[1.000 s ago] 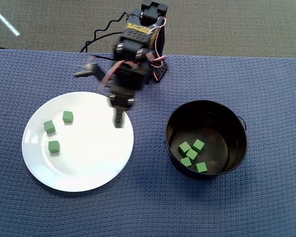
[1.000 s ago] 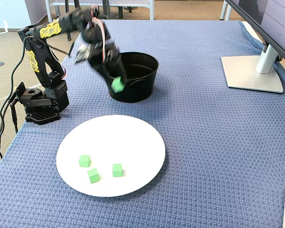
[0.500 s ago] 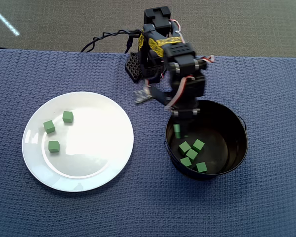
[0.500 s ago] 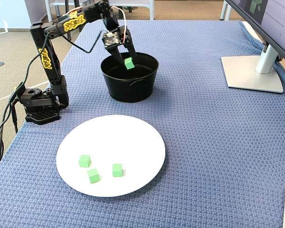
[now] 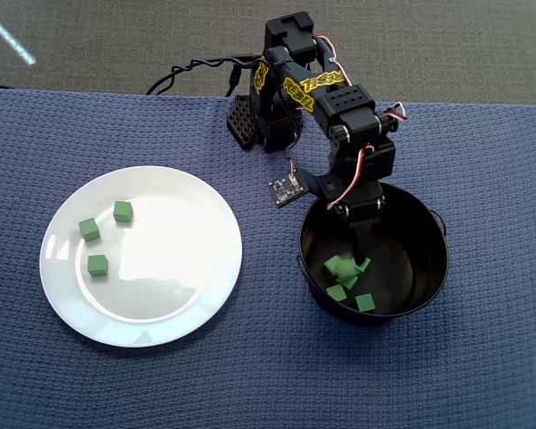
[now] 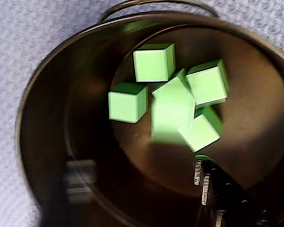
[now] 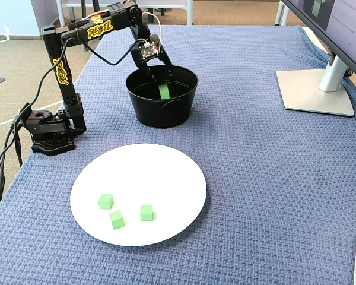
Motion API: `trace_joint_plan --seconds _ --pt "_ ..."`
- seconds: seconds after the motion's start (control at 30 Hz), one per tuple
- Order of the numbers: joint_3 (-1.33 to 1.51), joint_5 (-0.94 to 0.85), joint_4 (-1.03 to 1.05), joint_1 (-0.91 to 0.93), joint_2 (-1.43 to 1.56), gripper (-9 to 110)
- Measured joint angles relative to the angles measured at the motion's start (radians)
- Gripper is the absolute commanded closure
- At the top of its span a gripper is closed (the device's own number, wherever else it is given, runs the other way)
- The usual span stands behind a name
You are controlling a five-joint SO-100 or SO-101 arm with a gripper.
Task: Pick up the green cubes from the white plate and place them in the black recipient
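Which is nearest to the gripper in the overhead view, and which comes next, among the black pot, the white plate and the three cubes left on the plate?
1. Black pot: the gripper hangs inside it.
2. White plate: left of the pot.
3. Three green cubes: at the plate's far left side.

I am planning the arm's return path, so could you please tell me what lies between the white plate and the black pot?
Only bare blue woven cloth separates the white plate from the black pot, as the overhead view shows.
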Motion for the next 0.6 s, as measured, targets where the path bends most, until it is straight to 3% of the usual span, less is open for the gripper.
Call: trace_joint_plan --seconds 0.4,0.6 --pt "0.044 -0.071 -0.017 0.006 0.026 48" --pt "-0.091 -0.141 0.084 0.138 0.026 50"
